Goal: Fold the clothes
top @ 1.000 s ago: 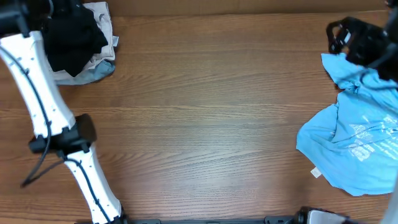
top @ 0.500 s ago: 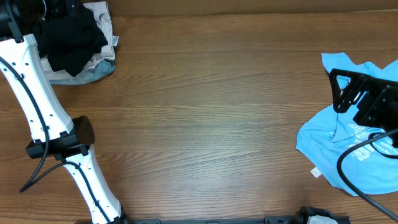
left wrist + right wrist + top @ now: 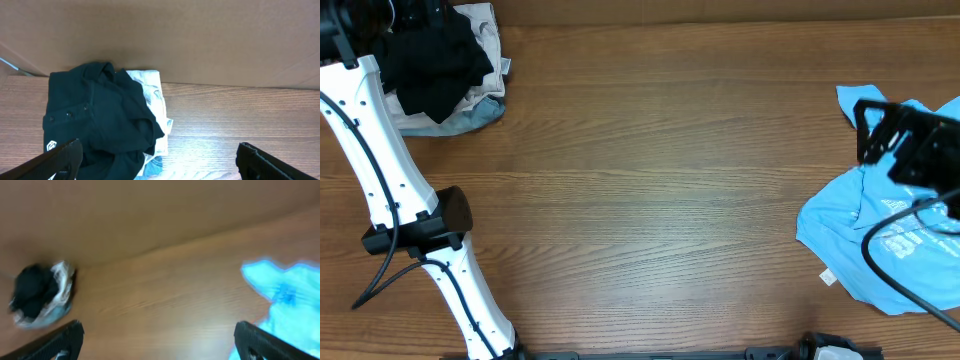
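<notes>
Table [image 3: 650, 200] holds two heaps well apart: a black shirt [image 3: 435, 65] piled on pale clothes [image 3: 485, 40] at the far left corner, and a blue shirt [image 3: 865, 235] crumpled at the right edge. The left gripper [image 3: 160, 159] hangs near the black shirt and the right gripper [image 3: 157, 341] over the blue shirt, both with fingers wide and empty.

Overhead looks straight down on the table [image 3: 650, 180]. Both wrist views share the far-left black shirt [image 3: 95, 120]: left close, right distant.

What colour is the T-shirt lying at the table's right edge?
Light blue with white printed lettering; the T-shirt shows best in the overhead view.
</notes>
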Controlling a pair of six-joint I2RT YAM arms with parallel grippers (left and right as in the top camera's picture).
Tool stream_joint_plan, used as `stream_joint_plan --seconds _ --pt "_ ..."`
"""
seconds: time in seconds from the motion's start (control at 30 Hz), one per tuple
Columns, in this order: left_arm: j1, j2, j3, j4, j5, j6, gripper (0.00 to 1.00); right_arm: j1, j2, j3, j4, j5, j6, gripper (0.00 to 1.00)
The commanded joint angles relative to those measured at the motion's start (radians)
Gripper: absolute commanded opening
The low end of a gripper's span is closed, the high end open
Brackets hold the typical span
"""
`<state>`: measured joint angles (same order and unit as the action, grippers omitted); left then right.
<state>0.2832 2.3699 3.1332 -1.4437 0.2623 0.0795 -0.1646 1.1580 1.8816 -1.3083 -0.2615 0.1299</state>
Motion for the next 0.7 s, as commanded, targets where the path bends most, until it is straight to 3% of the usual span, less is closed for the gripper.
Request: stream_joint_plan --seconds 0.0,0.13,0.37,0.47,0.67 --pt "0.004 0.003 0.005 0.003 0.016 -0.013 1.00 0.055 -0.089 -0.218 0.181 0.152 -0.007 1.00" --pt "0.004 0.003 0.005 0.003 0.016 -0.013 1.00 0.082 -0.222 -0.517 0.451 0.163 -0.006 1.00" --pt "0.004 0.003 0.005 0.003 0.016 -0.013 1.00 0.087 -0.563 -1.206 1.056 0.080 -0.002 1.00" --pt "0.004 0.003 0.005 0.003 0.016 -0.013 1.00 0.102 -0.708 -1.423 1.198 0.090 -0.002 1.00" --pt "0.004 0.003 0.005 0.003 0.016 -0.013 1.00 0.148 -0.914 -1.672 1.257 0.166 -0.003 1.00"
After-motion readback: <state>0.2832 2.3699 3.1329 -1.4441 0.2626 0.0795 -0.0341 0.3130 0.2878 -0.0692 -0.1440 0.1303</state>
